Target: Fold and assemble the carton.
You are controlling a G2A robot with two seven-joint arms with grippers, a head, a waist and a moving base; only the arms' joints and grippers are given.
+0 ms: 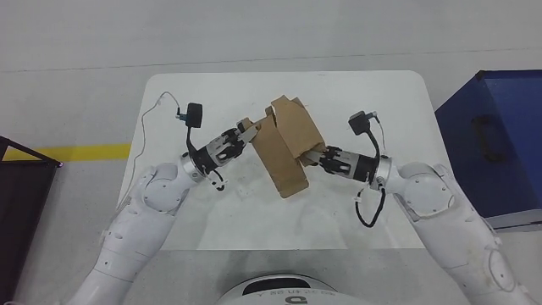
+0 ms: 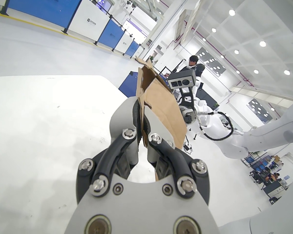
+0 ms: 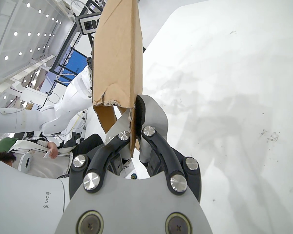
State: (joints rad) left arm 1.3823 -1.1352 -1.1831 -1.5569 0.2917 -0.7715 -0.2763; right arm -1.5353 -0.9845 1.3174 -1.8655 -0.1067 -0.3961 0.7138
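Observation:
A brown cardboard carton [image 1: 285, 142], partly folded with flaps sticking out, is held up over the middle of the white table [image 1: 356, 212] between both arms. My left gripper [image 1: 246, 138] is shut on its left edge; in the left wrist view the cardboard [image 2: 161, 103] runs up from between the pads of that gripper [image 2: 141, 122]. My right gripper [image 1: 315, 157] is shut on the carton's right lower edge; in the right wrist view the panel [image 3: 117, 57] rises from the closed jaws of that gripper [image 3: 134, 120], with a torn corner near the grip.
A dark blue bin [image 1: 495, 148] stands on the floor to the right of the table. A dark object [image 1: 21, 195] sits at the left edge, beside a yellow floor line [image 1: 76, 151]. A thin white cable [image 1: 152, 119] lies on the table's left part.

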